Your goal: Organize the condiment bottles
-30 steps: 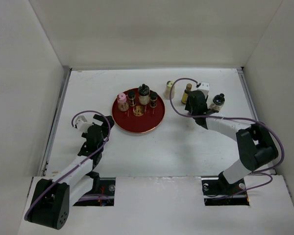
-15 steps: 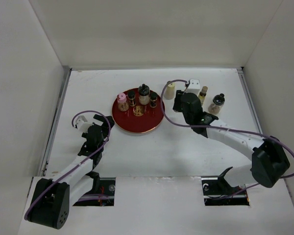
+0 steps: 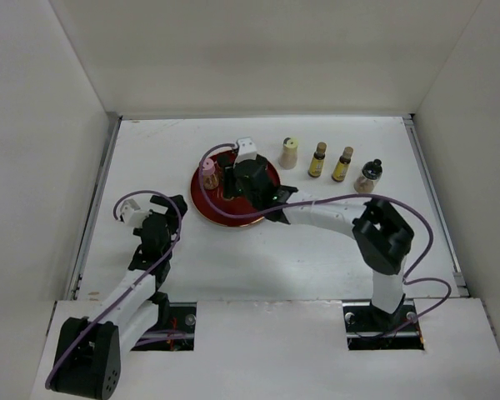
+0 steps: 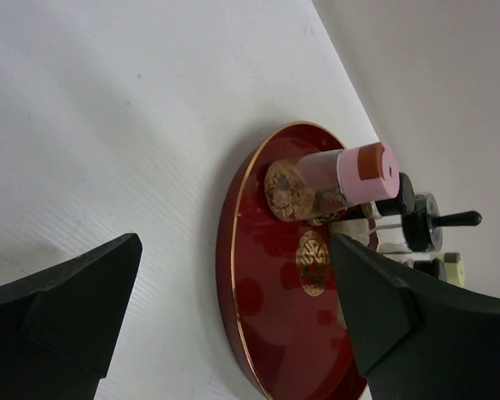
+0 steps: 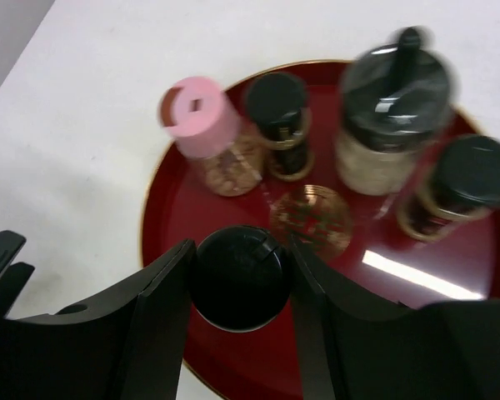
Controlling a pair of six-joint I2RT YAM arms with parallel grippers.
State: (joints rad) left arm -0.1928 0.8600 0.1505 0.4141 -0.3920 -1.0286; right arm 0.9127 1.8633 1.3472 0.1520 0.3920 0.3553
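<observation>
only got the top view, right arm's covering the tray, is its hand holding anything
observer: Yes, the right hand is shut on a black-capped bottle.
operator: where's it at
observer: Over the red tray, beside its gold emblem; contact can't be judged.
operator: what else is on there
observer: Four more: a pink-capped jar, a pourer-topped jar and two dark-capped bottles.
</observation>
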